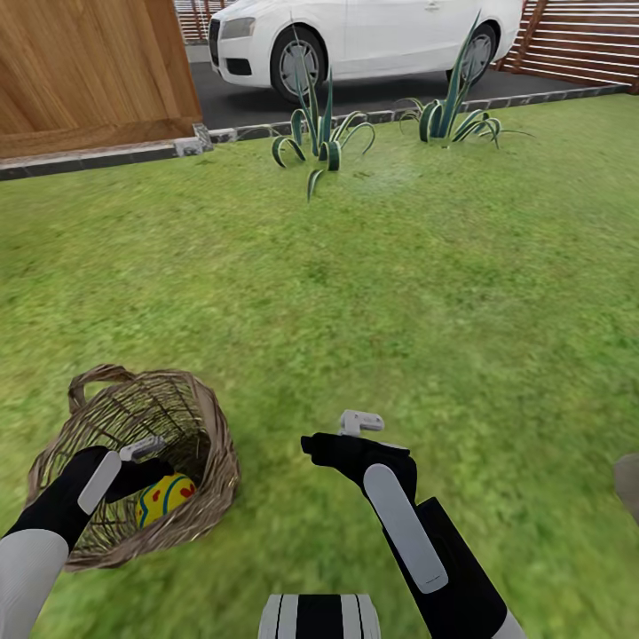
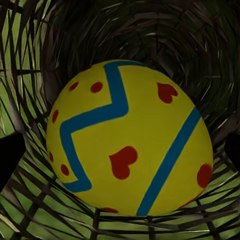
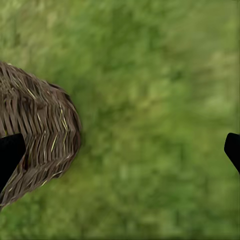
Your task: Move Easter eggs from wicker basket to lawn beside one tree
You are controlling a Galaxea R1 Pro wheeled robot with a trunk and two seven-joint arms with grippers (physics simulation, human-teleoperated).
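One Easter egg (image 1: 165, 497) shows inside the wicker basket (image 1: 209, 417), which lies tipped on the lawn (image 1: 399, 284) with its mouth toward the robot. The left tool (image 1: 146, 463) reaches into that mouth, right at the egg. In the left wrist view the egg (image 2: 130, 137) sits large between two dark fingertips (image 2: 10, 157) at the frame's edges, set wide apart and not touching it, so the left tool is open and grips nothing. Whether other eggs lie behind this one, I cannot tell.

The right tool (image 1: 333, 437) hovers over bare grass just beside the basket; in its wrist view the fingertips (image 3: 10, 152) stand at opposite edges, so it is open and empty, with the basket's woven wall (image 3: 42, 137) to one side.

The risk, as I judge it, is in the closing. The egg is round and smooth, so an off-centre pinch could squirt it deeper into the weave. The basket looks light and rests on its side, so a nudge may roll or shove it away. No thick-trunked tree is in sight, only spiky plants (image 1: 319, 138), a fence (image 1: 89, 71) and a white car (image 1: 355, 35), so a long carry could follow, and a weak hold might drop the egg.
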